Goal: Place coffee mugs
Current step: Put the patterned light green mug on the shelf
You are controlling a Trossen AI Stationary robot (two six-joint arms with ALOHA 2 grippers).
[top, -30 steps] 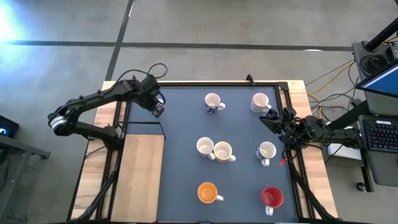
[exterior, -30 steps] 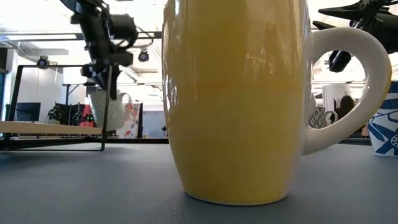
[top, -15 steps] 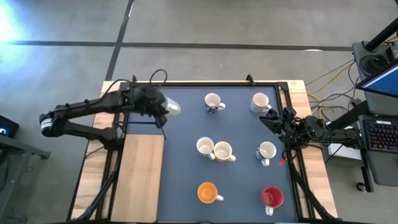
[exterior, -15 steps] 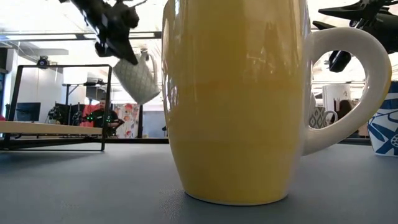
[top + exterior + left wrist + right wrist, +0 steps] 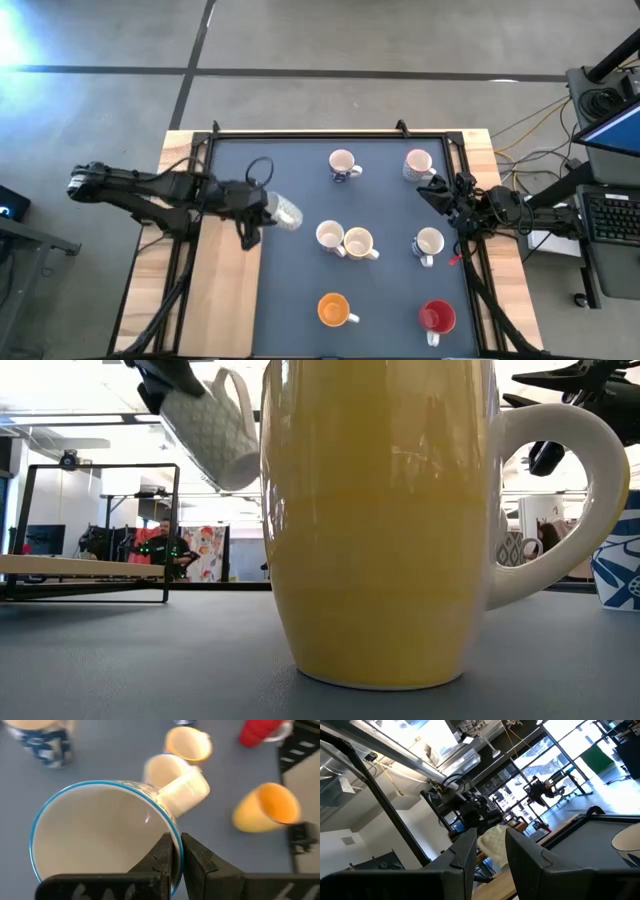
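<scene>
Left gripper (image 5: 175, 851) pinches rim of patterned white mug (image 5: 284, 211), held tilted above mat, just left of cream mug pair (image 5: 345, 239); right gripper (image 5: 437, 193) idles open.

8 coffee mugs are in sight. 7 stand on the tabletop (image 5: 290, 290): 5 white or cream mugs (image 5: 342, 163) (image 5: 418, 164) (image 5: 329, 236) (image 5: 359, 242) (image 5: 428, 243), 1 orange mug (image 5: 333, 309) and 1 red mug (image 5: 437, 317). 1 more white patterned mug (image 5: 284, 211) is off the surface, carried by 1 of the 2 arms.
</scene>
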